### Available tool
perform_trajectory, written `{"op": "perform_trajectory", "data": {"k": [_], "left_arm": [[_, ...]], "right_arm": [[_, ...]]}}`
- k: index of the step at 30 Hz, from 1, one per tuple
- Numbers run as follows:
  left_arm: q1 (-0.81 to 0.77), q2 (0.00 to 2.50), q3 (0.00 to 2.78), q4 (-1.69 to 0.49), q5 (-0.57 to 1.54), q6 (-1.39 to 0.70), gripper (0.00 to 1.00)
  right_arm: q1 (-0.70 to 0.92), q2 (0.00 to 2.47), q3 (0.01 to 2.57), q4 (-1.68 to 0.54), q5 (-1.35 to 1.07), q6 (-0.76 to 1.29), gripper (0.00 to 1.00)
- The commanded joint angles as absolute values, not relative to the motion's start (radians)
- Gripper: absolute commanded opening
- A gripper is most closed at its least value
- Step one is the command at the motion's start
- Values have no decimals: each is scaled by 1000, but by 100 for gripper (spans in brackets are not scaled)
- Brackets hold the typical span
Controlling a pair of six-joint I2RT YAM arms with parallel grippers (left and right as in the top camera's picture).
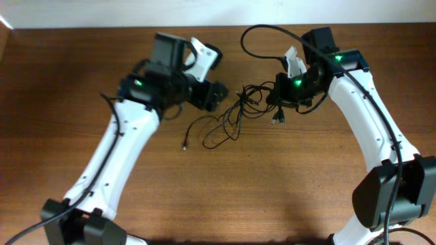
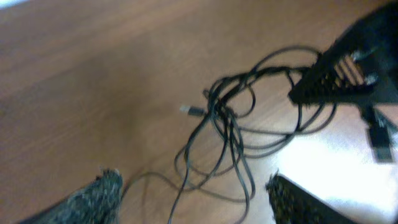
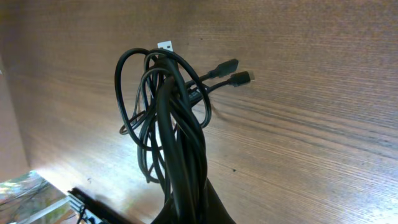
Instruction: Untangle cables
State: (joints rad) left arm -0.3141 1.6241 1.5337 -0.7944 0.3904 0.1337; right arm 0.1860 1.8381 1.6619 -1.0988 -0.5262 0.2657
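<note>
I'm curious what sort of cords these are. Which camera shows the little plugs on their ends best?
The right wrist view: three plugs stick out of the bundle of cables, close and sharp. The left wrist view shows the tangle with only blurred plugs. Overhead, a plug is a mere speck.

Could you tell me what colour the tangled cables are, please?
Black; the cables show best in the right wrist view.
</note>
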Motion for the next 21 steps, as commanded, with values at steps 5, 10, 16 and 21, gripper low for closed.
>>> {"op": "perform_trajectory", "data": {"k": [5,10,16,21], "left_arm": [[-439,1650,1236,-588,377,121,80],[-477,1694,1236,-523,339,120,82],[-480,1785,1236,-432,340,120,73],[-478,1783,1237,-404,340,44,0]], "right_arm": [[182,1843,1658,-1096,-572,271,4],[182,1843,1658,-1100,-572,271,4],[182,1843,1658,-1100,-572,271,4],[182,1843,1658,-1099,-566,271,4]]}}
